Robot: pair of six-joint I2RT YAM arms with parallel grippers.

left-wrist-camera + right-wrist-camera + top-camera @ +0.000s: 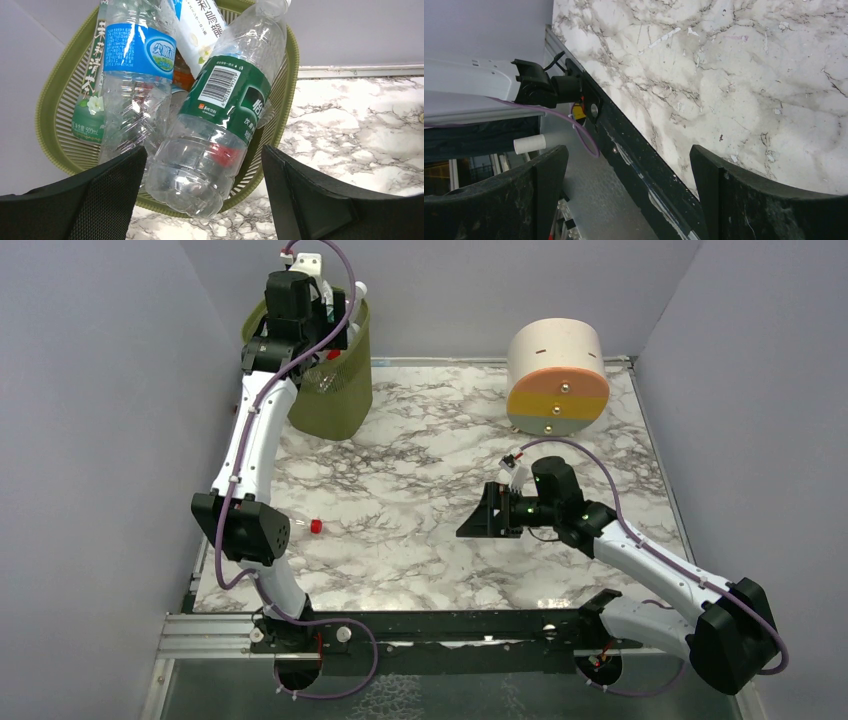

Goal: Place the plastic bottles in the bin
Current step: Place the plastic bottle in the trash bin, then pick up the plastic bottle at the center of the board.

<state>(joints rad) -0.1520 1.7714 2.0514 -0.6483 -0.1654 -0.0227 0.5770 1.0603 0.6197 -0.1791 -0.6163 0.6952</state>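
We see the left arm stretched from the near edge up to the tabletop's far-left corner. The left gripper (202, 165) hangs over the bin (345, 405), jaws spread wide and clasping nothing. The plastic bottles (92, 80) fill the bin, a green-labelled bottle (220, 115) lying beside a blue-labelled bottle (137, 65). 1 red-capped bottle (308, 527) lies by the left edge. The right arm is folded low, and the right gripper (480, 518) points left, agape and empty. A cream cylinder (555, 365) stands at the far-right corner.
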